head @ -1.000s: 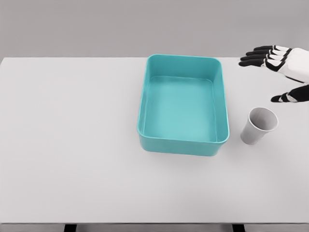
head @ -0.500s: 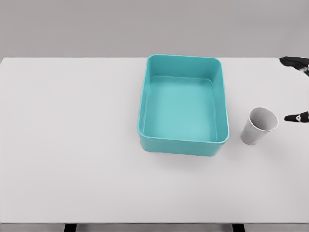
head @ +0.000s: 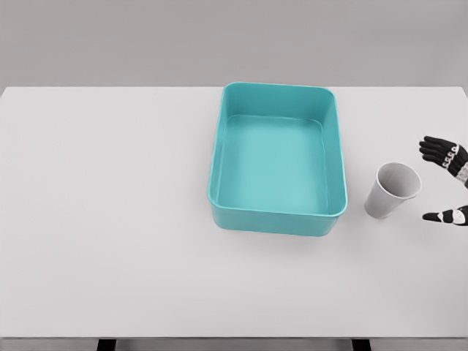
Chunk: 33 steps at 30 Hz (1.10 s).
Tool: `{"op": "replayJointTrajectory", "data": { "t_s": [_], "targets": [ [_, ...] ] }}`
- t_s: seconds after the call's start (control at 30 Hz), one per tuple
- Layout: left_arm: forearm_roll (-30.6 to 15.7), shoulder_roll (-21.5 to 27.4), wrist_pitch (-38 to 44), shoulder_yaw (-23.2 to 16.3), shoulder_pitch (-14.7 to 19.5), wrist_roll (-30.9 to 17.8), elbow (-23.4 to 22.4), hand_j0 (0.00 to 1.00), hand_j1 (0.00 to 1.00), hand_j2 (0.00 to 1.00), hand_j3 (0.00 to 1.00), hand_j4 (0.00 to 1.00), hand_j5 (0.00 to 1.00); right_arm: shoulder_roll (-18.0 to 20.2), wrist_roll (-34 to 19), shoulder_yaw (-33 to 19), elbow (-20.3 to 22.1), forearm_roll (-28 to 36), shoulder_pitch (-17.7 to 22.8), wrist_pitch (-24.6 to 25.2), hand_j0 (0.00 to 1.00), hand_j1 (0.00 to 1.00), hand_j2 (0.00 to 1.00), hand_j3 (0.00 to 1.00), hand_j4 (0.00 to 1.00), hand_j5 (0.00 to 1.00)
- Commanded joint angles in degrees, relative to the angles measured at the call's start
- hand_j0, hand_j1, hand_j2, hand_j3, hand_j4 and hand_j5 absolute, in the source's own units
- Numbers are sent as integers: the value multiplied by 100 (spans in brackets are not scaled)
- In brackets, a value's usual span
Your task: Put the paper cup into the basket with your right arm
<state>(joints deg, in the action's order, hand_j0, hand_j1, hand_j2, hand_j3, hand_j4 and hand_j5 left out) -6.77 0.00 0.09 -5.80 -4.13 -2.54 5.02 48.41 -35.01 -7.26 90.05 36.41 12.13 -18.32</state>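
Observation:
A white paper cup (head: 392,191) stands upright on the white table (head: 110,219), just right of the teal basket (head: 339,157). The basket is a rectangular tub with nothing inside it. My right hand (head: 437,184) shows at the right edge of the head view, only its black fingers and thumb in the picture. Its fingers (head: 439,150) are spread, with the thumb below them, and the hand is open. It sits a short way right of the cup, at about the cup's height, without touching it. The left arm is out of the picture.
The table's far edge runs across the top of the picture in front of a grey wall. Its near edge lies along the bottom of the frame.
My right hand has come down from beyond the basket's far right corner, slid almost out at the right edge, and now sits lower, level with the cup. Cup and basket have not moved.

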Motion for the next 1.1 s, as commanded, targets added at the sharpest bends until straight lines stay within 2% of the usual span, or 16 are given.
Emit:
{"op": "replayJointTrajectory", "data": {
  "t_s": [0.0,0.1,0.2,0.4,0.53,0.77,1.07],
  "targets": [
    [0,0,0,0,0,-1,-1,100,100,100,100,100,100,-191,1,23,-303,42,-9,13,100,100,100,100,100,100],
    [0,0,0,0,0,-1,-1,100,100,100,100,100,100,-420,1,-65,-699,42,-79,22,100,100,100,100,100,100],
    [0,0,0,0,0,-1,-1,100,100,100,100,100,100,-455,1,-74,-743,50,-70,92,100,100,100,100,100,100],
    [0,0,0,0,0,-1,-1,100,100,100,100,100,100,-912,1,-12,-1050,42,-132,189,100,100,100,100,100,100],
    [0,0,0,0,0,-1,-1,100,100,100,100,100,100,-1220,1,14,-1279,-20,-378,233,100,100,100,100,100,100],
    [0,0,0,0,0,-1,-1,100,100,100,100,100,100,-1378,1,383,-1420,-64,-677,233,100,100,100,100,100,100],
    [0,0,0,0,0,-1,-1,100,100,100,100,100,100,-1378,1,594,-1349,-81,-747,233,100,100,100,100,100,100]
  ]
}}
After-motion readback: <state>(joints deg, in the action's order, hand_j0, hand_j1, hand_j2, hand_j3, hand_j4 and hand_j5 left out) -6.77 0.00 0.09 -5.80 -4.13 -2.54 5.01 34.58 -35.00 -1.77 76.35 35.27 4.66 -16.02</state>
